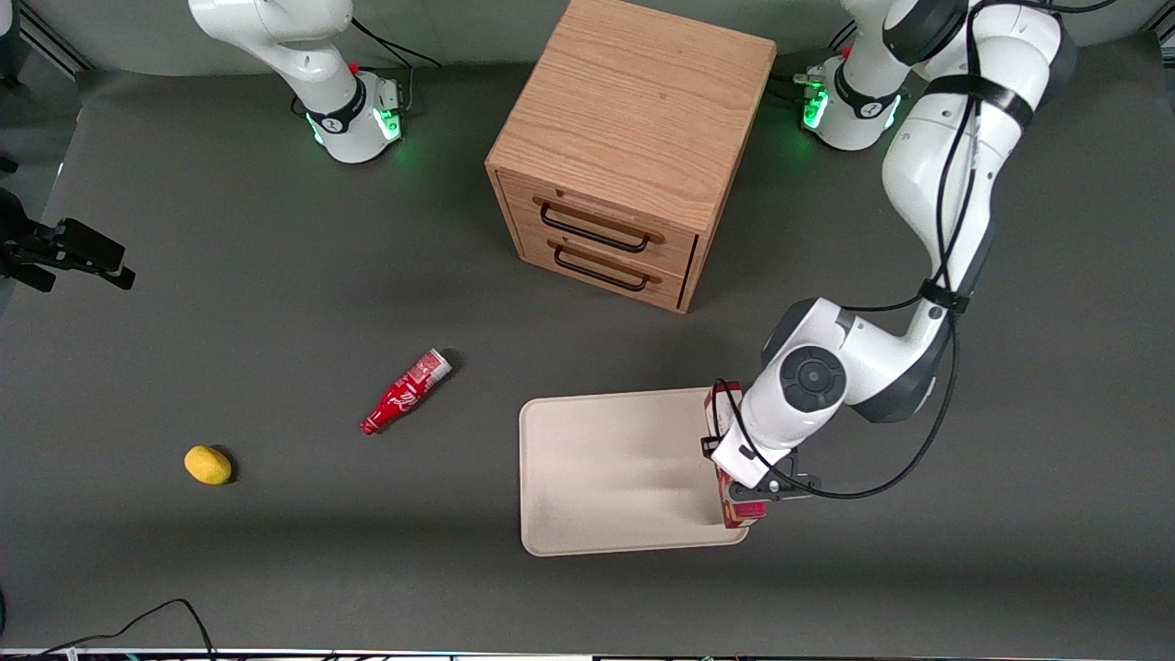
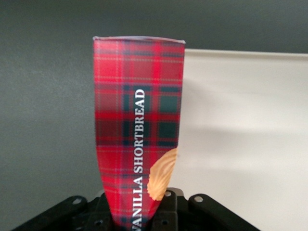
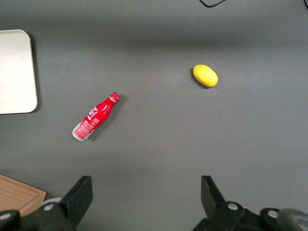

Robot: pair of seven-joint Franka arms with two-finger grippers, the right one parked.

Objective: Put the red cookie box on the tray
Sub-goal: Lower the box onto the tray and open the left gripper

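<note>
- The left arm's gripper (image 1: 745, 491) is clamped on the flat dark-red plaid cookie box (image 2: 138, 130), carried on edge.
- It hangs over the working-arm rim of the big cream-beige tray (image 1: 551, 459); setting down and letting go remain.

- Boxy light-wood two-drawer cabinet (image 1: 633, 138): farther from the front camera than the gripper (image 1: 745, 500).
- Small red bottle with white lettering (image 1: 404, 392), lying flat: toward the parked arm's end.
- Yellow oval fruit (image 1: 208, 464): farther still that way.
</note>
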